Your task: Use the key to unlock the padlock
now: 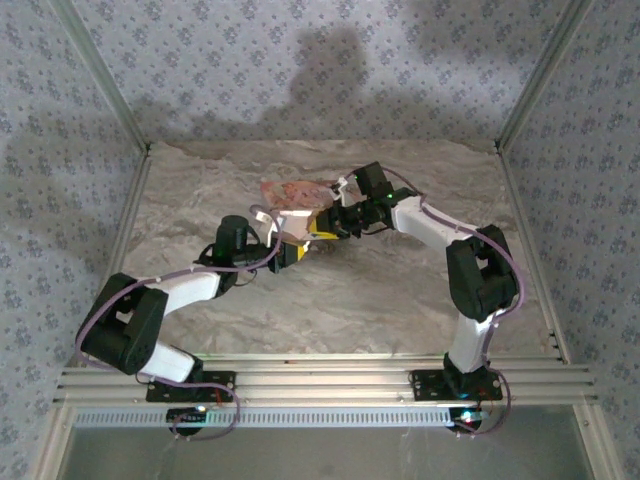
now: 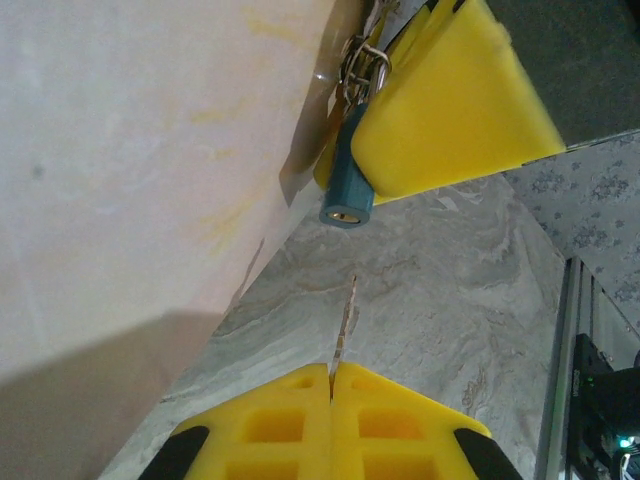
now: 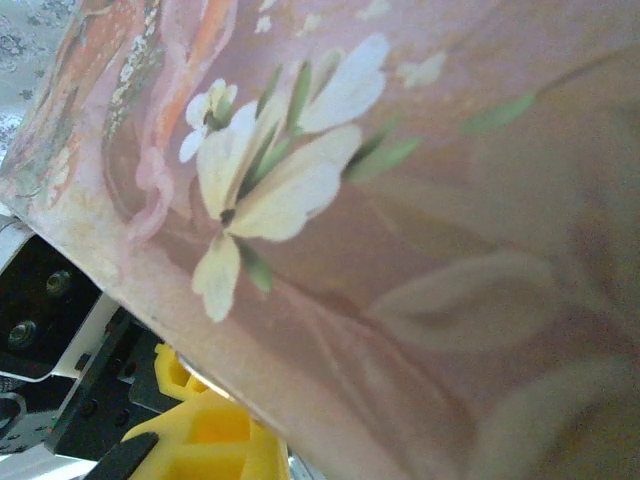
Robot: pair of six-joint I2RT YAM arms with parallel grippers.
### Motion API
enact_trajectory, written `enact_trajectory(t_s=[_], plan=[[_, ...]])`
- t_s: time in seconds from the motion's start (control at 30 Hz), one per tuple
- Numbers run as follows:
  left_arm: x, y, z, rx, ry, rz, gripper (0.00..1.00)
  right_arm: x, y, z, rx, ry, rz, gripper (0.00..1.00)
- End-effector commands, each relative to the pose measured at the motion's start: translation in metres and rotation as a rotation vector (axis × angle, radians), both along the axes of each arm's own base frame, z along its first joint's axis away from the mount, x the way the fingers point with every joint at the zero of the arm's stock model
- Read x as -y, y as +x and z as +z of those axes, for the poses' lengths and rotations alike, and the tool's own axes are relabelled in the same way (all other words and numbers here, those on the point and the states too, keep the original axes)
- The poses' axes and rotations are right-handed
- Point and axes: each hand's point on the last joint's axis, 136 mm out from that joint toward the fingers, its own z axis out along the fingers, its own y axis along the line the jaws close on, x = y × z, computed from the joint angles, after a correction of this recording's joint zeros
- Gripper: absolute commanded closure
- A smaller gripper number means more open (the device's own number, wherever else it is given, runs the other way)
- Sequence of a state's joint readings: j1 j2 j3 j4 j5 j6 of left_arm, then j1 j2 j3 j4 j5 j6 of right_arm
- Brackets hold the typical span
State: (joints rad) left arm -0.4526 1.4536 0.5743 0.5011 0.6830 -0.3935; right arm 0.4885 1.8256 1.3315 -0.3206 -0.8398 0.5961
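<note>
- Left gripper (image 2: 331, 372): yellow fingers pressed together, with a thin sliver standing out of the seam. I take the sliver for the key (image 2: 346, 315), blade edge-on (too thin to be sure).
- The key tip points toward the padlock (image 2: 347, 188) but is apart from it. Bare table (image 2: 450, 300) shows between them.
- Padlock: small blue-green body, brass-ringed end facing the key, metal shackle on top. It hangs at the edge of the pink box (image 3: 420, 200).
- Right gripper (image 1: 326, 230): narrow. Its yellow fingers seem to pinch the padlock body from both sides, steadying it.
- Step judged: alignment before insertion. The lock is not yet opened.
- Risk: the blade meets the brass face off-centre and skids, since the hole is tiny and the approach looks slightly slanted.
- Risk: the key twists or slips in the flat pinch when pushed, then drops.
- Risk: the padlock pivots on its shackle under the push if the right grip is only partial. The box could shift too.
</note>
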Motion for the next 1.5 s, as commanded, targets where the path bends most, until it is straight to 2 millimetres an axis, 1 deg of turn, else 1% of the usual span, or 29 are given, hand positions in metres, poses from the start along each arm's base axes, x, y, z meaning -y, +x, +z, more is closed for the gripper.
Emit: enact_trajectory(t_s=[0.0, 0.23, 0.5, 0.73, 0.93, 1.13, 1.47], plan=[[0.005, 0.012, 0.021, 0.086, -0.024, 0.019, 1.0, -0.008, -0.005, 0.039, 0.059, 0.108, 0.049, 1.0], [0.003, 0.019, 0.023, 0.12, 0.0, 0.053, 1.0, -0.006, -0.005, 0.037, 0.038, 0.102, 0.04, 1.0], [0.005, 0.023, 0.03, 0.146, -0.036, 0.065, 1.0, -0.007, -0.006, 0.032, 0.019, 0.103, 0.048, 1.0], [0.007, 0.026, 0.034, 0.158, -0.056, 0.069, 1.0, -0.009, -0.008, 0.032, 0.003, 0.116, 0.064, 1.0], [0.011, 0.026, 0.03, 0.148, -0.057, 0.05, 1.0, -0.01, -0.008, 0.033, -0.025, 0.124, 0.062, 1.0], [0.012, 0.03, 0.025, 0.138, -0.025, 0.055, 1.0, -0.01, -0.01, 0.029, -0.041, 0.117, 0.068, 1.0], [0.015, 0.035, 0.024, 0.135, 0.02, 0.063, 1.0, -0.014, -0.015, 0.026, -0.045, 0.09, 0.099, 1.0]])
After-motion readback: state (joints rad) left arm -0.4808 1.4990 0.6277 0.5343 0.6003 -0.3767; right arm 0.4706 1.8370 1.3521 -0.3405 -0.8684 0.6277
